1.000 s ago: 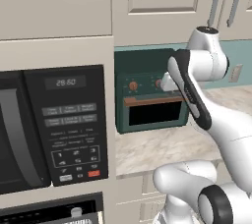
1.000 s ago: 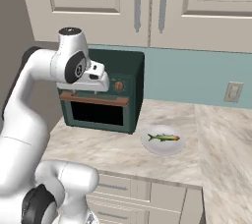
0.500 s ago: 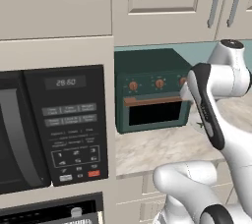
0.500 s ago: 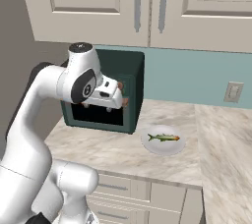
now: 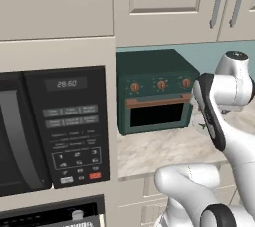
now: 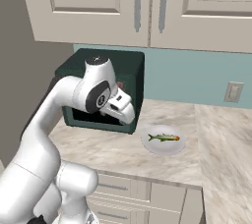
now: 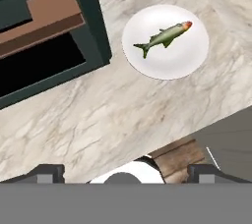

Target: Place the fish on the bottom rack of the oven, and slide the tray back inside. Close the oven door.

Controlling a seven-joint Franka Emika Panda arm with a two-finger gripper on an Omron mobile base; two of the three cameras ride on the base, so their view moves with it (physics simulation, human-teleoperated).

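A: Fish (image 7: 164, 38), one, green with a reddish head, lying flat on a white plate (image 7: 192, 56); nothing else on the plate.

B: Plate's position?

A: On the marble desk (image 7: 98, 120), back from its front edge, just beside the small green toaster oven (image 7: 44, 36), apart from it.

B: Hand (image 7: 126, 173)?

A: Released, jaws wide, empty, above the desk, short of the fish; probably lining up a pick.

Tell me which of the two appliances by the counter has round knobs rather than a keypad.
The small dark green toaster oven standing on the counter. It has three round orange knobs above its window, while the black microwave built into the cabinet beside it has a keypad and a clock display.
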